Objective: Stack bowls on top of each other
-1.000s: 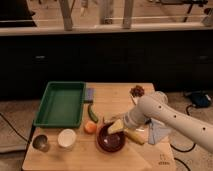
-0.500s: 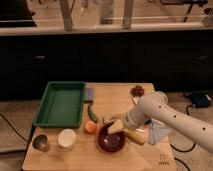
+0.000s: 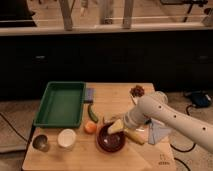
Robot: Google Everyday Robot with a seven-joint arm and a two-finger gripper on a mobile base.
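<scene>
The large dark maroon bowl (image 3: 110,141) sits near the front middle of the wooden table (image 3: 120,97). The smaller white bowl (image 3: 66,138) stands to its left, and the small grey metal bowl (image 3: 40,142) is at the front left corner. All three stand apart on the table. My gripper (image 3: 116,127), on the white arm coming in from the right, is at the maroon bowl's far right rim.
A green rectangular tray (image 3: 61,103) lies at the back left. An orange (image 3: 90,128) and a green vegetable (image 3: 92,113) lie between tray and maroon bowl. A yellow corn cob (image 3: 134,136), a bluish cloth (image 3: 157,133) and a reddish snack (image 3: 137,91) are to the right.
</scene>
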